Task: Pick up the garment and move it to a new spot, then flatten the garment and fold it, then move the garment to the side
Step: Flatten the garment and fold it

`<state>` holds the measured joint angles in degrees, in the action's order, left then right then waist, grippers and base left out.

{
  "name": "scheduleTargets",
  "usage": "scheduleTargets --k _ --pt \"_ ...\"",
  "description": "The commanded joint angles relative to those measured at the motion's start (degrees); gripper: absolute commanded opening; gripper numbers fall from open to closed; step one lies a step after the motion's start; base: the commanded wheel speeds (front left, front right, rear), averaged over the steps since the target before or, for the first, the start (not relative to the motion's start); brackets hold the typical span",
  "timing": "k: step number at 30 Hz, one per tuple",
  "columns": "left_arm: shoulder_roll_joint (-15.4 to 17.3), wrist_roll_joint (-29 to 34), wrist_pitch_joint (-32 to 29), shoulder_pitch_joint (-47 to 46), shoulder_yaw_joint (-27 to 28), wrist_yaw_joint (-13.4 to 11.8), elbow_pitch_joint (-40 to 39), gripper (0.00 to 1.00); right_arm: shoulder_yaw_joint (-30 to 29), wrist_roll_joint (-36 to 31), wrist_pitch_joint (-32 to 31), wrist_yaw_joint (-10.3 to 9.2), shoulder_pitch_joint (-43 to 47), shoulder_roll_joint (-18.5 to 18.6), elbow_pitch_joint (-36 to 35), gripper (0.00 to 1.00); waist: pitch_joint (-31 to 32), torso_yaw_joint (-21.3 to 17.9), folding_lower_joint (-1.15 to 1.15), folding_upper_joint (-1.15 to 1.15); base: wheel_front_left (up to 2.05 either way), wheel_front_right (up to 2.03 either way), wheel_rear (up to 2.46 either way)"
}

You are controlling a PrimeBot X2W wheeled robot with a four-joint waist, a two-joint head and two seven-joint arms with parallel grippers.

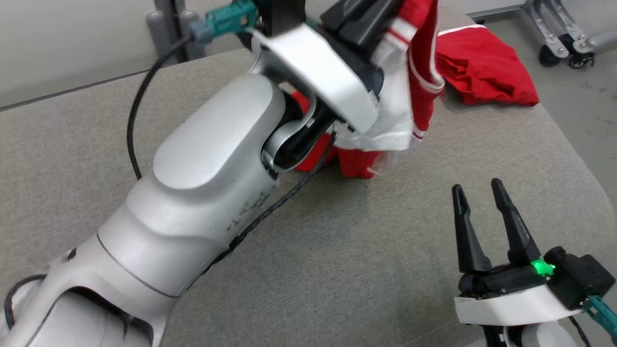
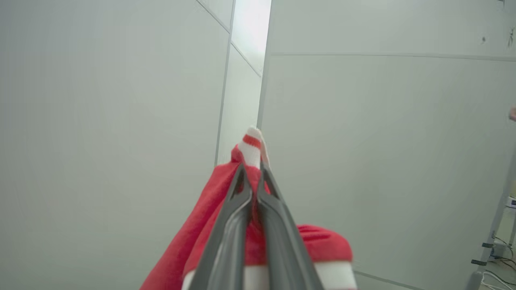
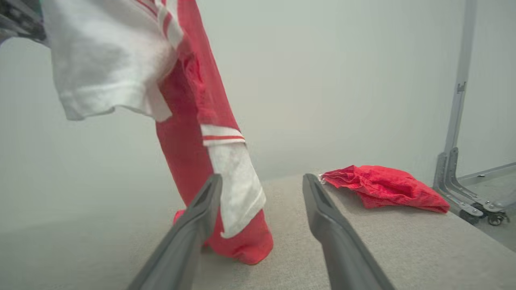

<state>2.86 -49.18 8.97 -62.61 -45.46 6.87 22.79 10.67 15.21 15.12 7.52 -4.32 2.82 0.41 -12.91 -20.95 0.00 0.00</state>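
Your left gripper (image 2: 253, 171) has its fingers pinched tight on a red-and-white fold of the garment (image 2: 201, 225), and a bit of striped trim pokes out past the tips. The garment hangs from there in a long bunch, with its lower end resting on the table (image 1: 347, 260), around the middle toward the far side. Your right gripper (image 1: 477, 188) is spread wide with nothing in it. It sits low over the near right part of the table, fingers aimed at the hanging garment but clear of it.

Other stuff: a red cloth (image 1: 487, 67) lies crumpled at the far right corner, apart from the garment. Your own left forearm (image 1: 212, 159) cuts across the head view and hides the table behind it, and a black cable (image 1: 132, 120) loops alongside.

The table's right edge runs close by the right gripper and rounds off at the far corner, with floor (image 1: 588, 120) beyond. There's lots of bare table near you and to the left. A wheeled stand (image 1: 564, 38) sits on the floor past that far corner.

The table top is grey woven fabric, and the walls (image 2: 100, 121) behind are plain and pale.
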Motion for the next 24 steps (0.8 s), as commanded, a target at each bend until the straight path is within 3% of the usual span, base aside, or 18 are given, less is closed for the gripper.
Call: scheduleTargets --k 1,7,12,17,24 --pt "0.1 -2.3 -0.3 -2.8 -0.9 -0.7 -0.8 0.00 -1.2 1.0 0.0 -0.08 1.2 0.2 -0.4 1.00 1.7 -2.9 0.00 0.00 0.00 0.00 0.00" --pt "0.2 -9.9 3.7 -11.5 -2.8 -3.9 -2.7 0.00 -8.3 2.7 0.0 -0.06 3.2 0.1 -0.8 1.00 2.7 -4.2 0.00 0.00 0.00 0.00 0.00" --pt "1.1 -12.5 5.6 -8.3 -0.2 -5.2 -1.8 0.00 -16.5 3.5 0.0 -0.05 3.4 0.1 -1.3 1.00 1.2 -1.1 0.00 0.00 0.00 0.00 0.00" --pt "7.6 -18.2 4.9 4.4 2.7 -6.3 -1.1 0.00 -22.1 3.0 0.0 -0.04 1.8 0.1 -2.0 1.00 -1.0 2.8 0.00 0.00 0.00 0.00 0.00" --pt "17.3 -22.3 5.8 22.9 7.4 -8.4 2.5 0.00 -23.1 1.0 0.0 -0.04 -0.1 0.1 -2.8 1.00 -3.0 5.7 0.00 0.00 0.00 0.00 0.00"
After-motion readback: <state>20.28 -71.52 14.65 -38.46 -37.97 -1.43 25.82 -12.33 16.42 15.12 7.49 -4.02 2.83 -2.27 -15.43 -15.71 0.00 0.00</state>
